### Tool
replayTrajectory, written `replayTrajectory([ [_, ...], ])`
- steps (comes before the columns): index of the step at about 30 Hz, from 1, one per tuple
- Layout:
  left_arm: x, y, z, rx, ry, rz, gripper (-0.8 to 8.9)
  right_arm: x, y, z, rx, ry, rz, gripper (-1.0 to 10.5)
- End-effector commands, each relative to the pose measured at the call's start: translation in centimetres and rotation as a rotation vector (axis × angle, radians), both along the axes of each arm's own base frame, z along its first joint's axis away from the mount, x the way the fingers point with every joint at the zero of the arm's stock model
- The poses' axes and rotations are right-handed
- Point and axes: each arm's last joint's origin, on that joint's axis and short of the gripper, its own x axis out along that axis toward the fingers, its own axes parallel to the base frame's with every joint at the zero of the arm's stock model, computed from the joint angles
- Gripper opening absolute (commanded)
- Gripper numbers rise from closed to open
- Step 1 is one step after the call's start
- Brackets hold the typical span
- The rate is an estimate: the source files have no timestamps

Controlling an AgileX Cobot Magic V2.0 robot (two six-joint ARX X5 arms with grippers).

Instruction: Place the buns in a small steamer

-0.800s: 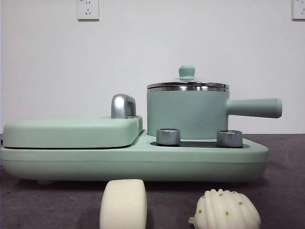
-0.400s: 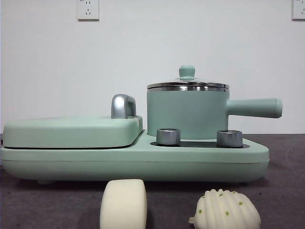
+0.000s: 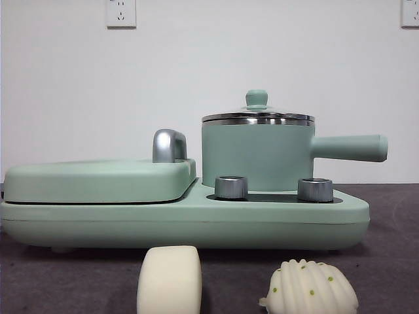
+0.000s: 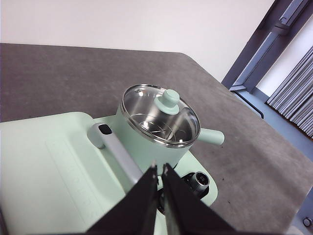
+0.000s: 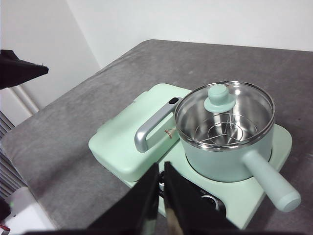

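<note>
Sitting leftmost in the front view: the flat griddle lid point(image 3: 98, 180) with its chrome handle point(image 3: 169, 145), lying closed on the mint-green cooker base point(image 3: 183, 226).

Next along, the small steamer point(image 3: 256, 157) is standing on the base behind two steel knobs point(image 3: 231, 187), its glass lid point(image 3: 257, 116) still seated, green knob point(image 3: 256, 98) on top, long side handle point(image 3: 349, 148) pointing rightward. Through the glass, only a wire rack is showing inside; no bun is in it.

In front of the base, on the worktop point(image 3: 393, 261): the smooth cream-white bun point(image 3: 169, 280), then the ridged shell-shaped bun point(image 3: 309, 288) with green dots, the two lying apart and neither touching the cooker.

Progress, as I am judging it: nothing is done yet. The lid is waiting to come off and both buns are waiting to go in.

The left pincer point(image 4: 159, 167) is hanging above the cooker, jaws narrowed almost together, carrying nothing. The right pincer point(image 5: 161, 167) is doing likewise.

The worktop is dark grey and matte. A plain white wall with two sockets point(image 3: 121, 13) is standing behind; a window frame with curtains point(image 4: 293, 83) is showing in the left wrist view.
</note>
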Motion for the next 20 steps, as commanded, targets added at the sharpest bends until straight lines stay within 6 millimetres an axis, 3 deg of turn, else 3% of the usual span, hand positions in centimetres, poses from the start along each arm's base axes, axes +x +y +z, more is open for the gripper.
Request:
replayTrajectory([
  [1, 0.0, -0.1, 0.6, 0.006, -0.032, -0.013, 0.3, -0.1, 0.0, 0.5, -0.006, -0.026, 0.006, 0.2],
  [3, 0.0, -0.1, 0.6, 0.006, -0.031, -0.013, 0.31, -0.1, 0.0, 0.5, -0.012, -0.027, -0.008, 0.2],
  [5, 0.0, -0.1, 0.5, 0.006, -0.03, -0.013, 0.62, 0.0, -0.1, 0.5, -0.019, -0.027, -0.027, 1.0],
  [11, 0.2, -0.1, 0.5, 0.007, -0.024, -0.012, 4.34, 0.1, -0.2, 0.5, -0.034, -0.025, -0.075, 4.7],
  [20, 1.5, -0.4, 0.0, 0.003, 0.018, -0.009, 4.69, 0.1, -0.2, 0.5, -0.034, -0.025, -0.074, 4.9],
])
